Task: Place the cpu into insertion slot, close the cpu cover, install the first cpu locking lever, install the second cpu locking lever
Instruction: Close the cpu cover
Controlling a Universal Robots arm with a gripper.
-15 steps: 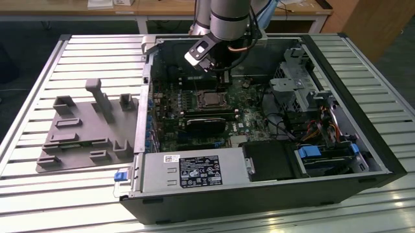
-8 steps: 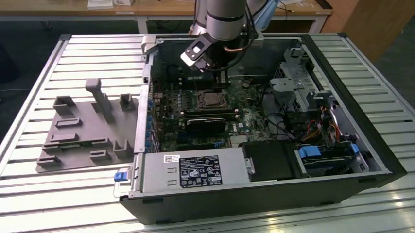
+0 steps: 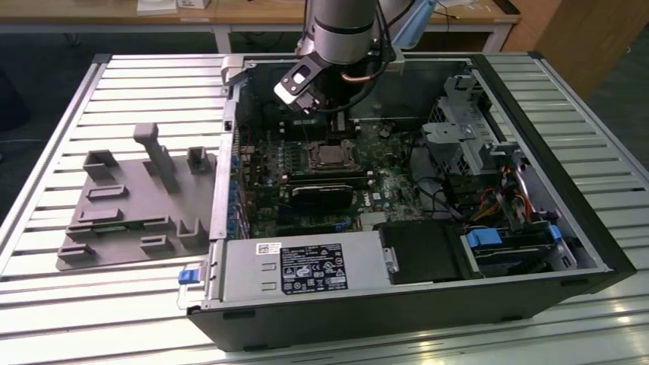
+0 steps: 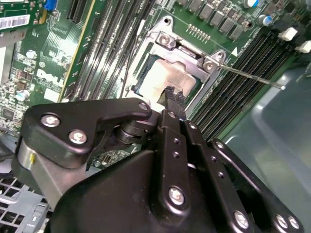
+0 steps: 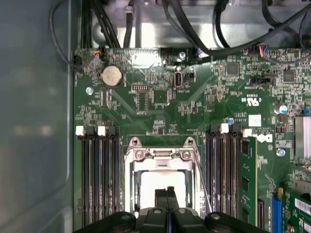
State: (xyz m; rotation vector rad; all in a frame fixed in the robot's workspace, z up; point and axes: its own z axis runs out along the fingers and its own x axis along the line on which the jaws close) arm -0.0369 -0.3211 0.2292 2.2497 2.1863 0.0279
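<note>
The cpu lies flat in its socket on the green motherboard, its pale metal top showing through the square opening of the cpu cover. The cover is a silvery frame lying down over the chip. A thin wire locking lever sticks out sideways from the socket, away from the board; it runs along one socket side in the first wrist view. My gripper hangs just above the chip, its two black fingers pressed together with nothing between them. In the exterior view my gripper is inside the open case, above the socket.
Memory slots flank the socket, with one green module fitted. Black cables hang near the case wall. A black block, the power supply and a drive cage crowd the case. A grey fixture plate lies on the slatted table.
</note>
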